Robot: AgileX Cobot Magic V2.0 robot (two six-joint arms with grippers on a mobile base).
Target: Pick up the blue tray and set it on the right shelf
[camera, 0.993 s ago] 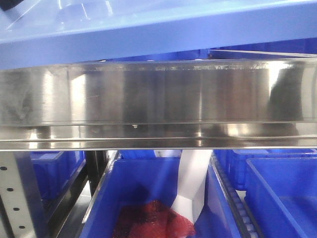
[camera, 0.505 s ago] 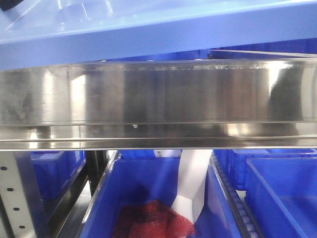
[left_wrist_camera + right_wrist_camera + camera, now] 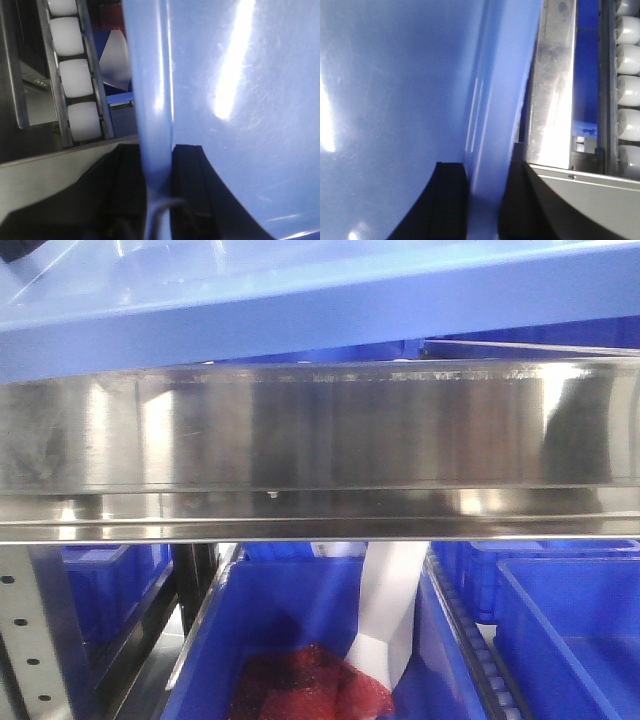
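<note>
The light blue tray fills the top of the front view, its rim just above the shiny steel front lip of the right shelf. In the left wrist view my left gripper is shut on the tray's left rim, one black finger on each side. In the right wrist view my right gripper is shut on the tray's right rim in the same way. The tray's glossy inside fills most of both wrist views. Of the grippers, only a black tip of the left one shows in the front view, at the top left corner.
Deep dark-blue bins stand on the level below the lip, one holding red mesh and white paper. White roller tracks run beside the tray, also in the right wrist view. A perforated grey upright stands lower left.
</note>
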